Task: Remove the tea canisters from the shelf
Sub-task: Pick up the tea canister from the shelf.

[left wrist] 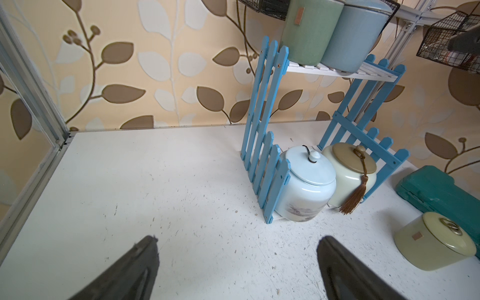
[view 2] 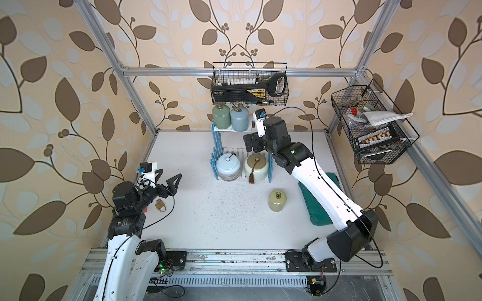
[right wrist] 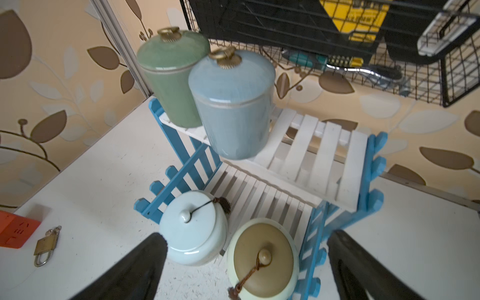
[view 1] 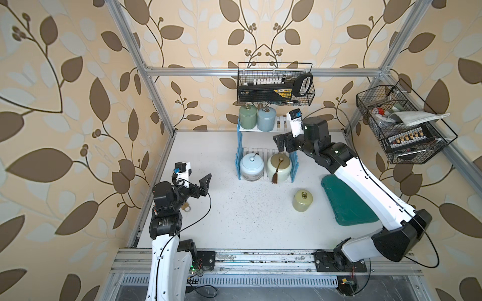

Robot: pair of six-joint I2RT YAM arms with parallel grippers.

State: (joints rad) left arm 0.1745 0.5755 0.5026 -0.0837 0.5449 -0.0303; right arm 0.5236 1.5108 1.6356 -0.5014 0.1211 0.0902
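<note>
Right gripper [right wrist: 246, 237], jaws spread wide, moves toward the shelf's [view 1: 281, 123] top tier, apparently going for the grey-blue canister [view 1: 252, 166]. Yellow-green canister [view 1: 302, 200] already stands before the shelf; left gripper [left wrist: 237, 259] spread, empty.

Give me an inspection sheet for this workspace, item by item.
Surface: white table, speckled with dark marks.
Job's things: sage green canister and grey-blue canister on the top tier of the shelf; pale blue jar and cream tasselled jar on its lower tier; yellow-green canister upright on the table, off the shelf.
Clutter: brass padlock, teal case, orange box.
Hands: left hand open, empty, over bare table; right hand open, empty, beside the shelf, facing its jars.
Cables: left arm cable and right arm cable loop free.
Surroundings: rear wire basket and side wire basket hang on the frame; leaf wallpaper.
</note>
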